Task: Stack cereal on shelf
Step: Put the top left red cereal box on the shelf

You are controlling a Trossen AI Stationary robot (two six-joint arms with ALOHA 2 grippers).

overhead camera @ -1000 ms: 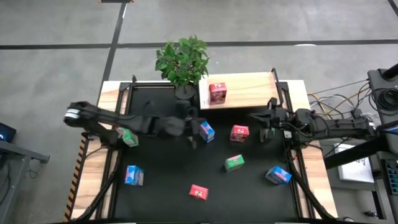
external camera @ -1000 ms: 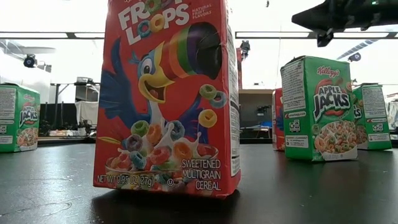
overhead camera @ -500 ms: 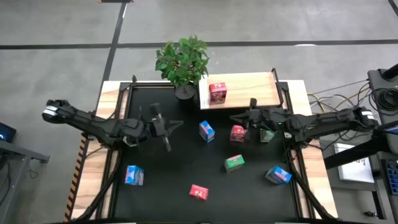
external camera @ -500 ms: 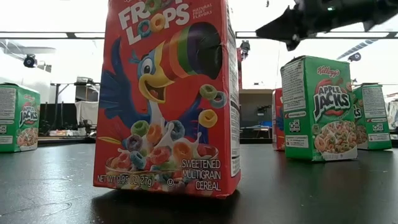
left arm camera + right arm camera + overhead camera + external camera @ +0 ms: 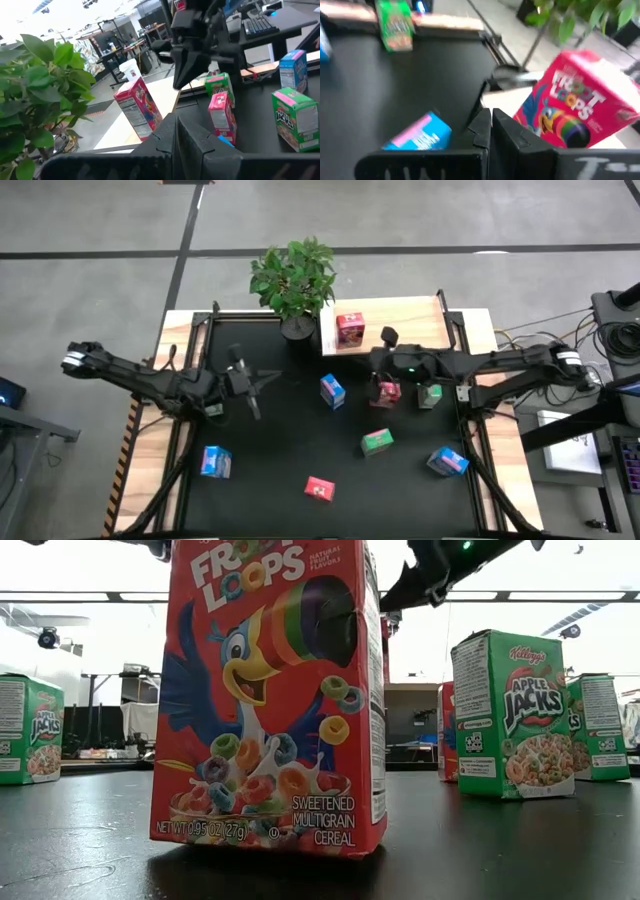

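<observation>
One red box stands on the shelf at twelve o'clock; the other cereal boxes sit scattered on the tabletop. The right gripper, closed and empty, hovers beside another red box near centre. The left gripper, closed and empty, hangs at nine o'clock.

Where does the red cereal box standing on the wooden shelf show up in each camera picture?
High view: red box on the shelf, top centre.
Low view: cannot tell; the near box blocks that spot.
Left wrist view: left of centre.
Right wrist view: picture's right.
Landmark: potted plant beside it, absent only from the low view.
</observation>
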